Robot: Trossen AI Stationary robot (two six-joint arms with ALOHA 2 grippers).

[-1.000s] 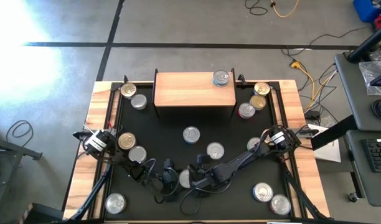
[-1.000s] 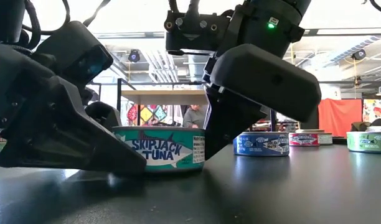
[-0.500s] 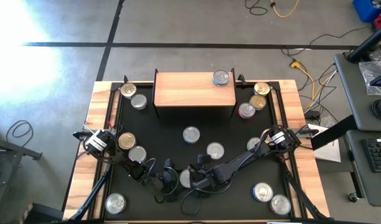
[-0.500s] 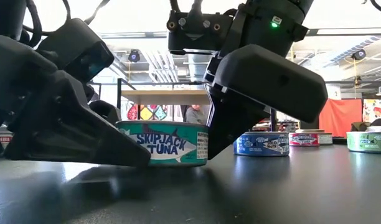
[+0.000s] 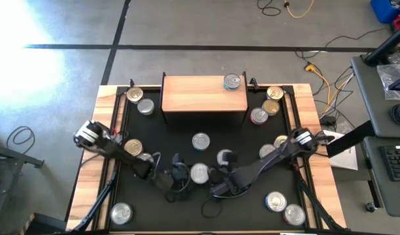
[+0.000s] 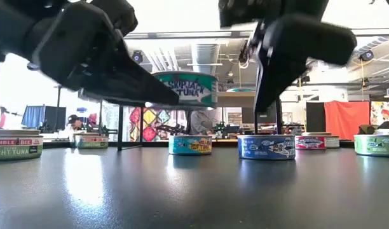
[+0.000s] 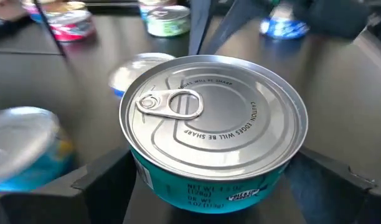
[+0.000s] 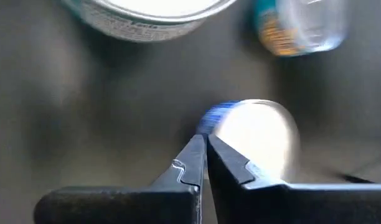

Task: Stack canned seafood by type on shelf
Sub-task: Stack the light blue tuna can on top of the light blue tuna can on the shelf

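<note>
— What's the left tool (image 5: 199,173) got there?

— A teal Skipjack Tuna can (image 6: 185,89), pinched between its two fingers and up off the tabletop (image 6: 194,191). From its own wrist camera I see the silver lid with the pull ring, a dark finger (image 7: 103,177) on each side of the can.

— And the right tool (image 8: 205,163)?

— Pinched shut on nothing, fingertips together, hanging just beside the left one over the middle of the tabletop. A blurred silver-lidded can (image 8: 256,134) lies under its tips.

— What is the surface like?

— Black and a bit glossy, framed by pale wooden planks (image 5: 103,140). The shelf (image 5: 204,93) stands at the far edge, a light-wood board on thin black legs, with one silver-lidded can (image 5: 233,81) near its right end.

— Other tins?

— Scattered. Two by the shelf's left end, one with a gold lid (image 5: 134,96); a cluster by its right end; a silver one (image 5: 200,140) in the middle; more along the sides and in the near corners. At table height I read a blue-labelled can (image 6: 266,147) and part of a "Light Tuna" label (image 6: 15,145).

— And the room?

— Grey concrete floor with dark tape lines (image 5: 180,47), a yellow cable (image 5: 321,78) trailing to the right, and a desk with a keyboard (image 5: 397,163) on that side. Beyond the tabletop there's a bright window, ceiling ducts, an orange-red panel (image 6: 346,117), and a person (image 6: 197,119) in the background.
</note>
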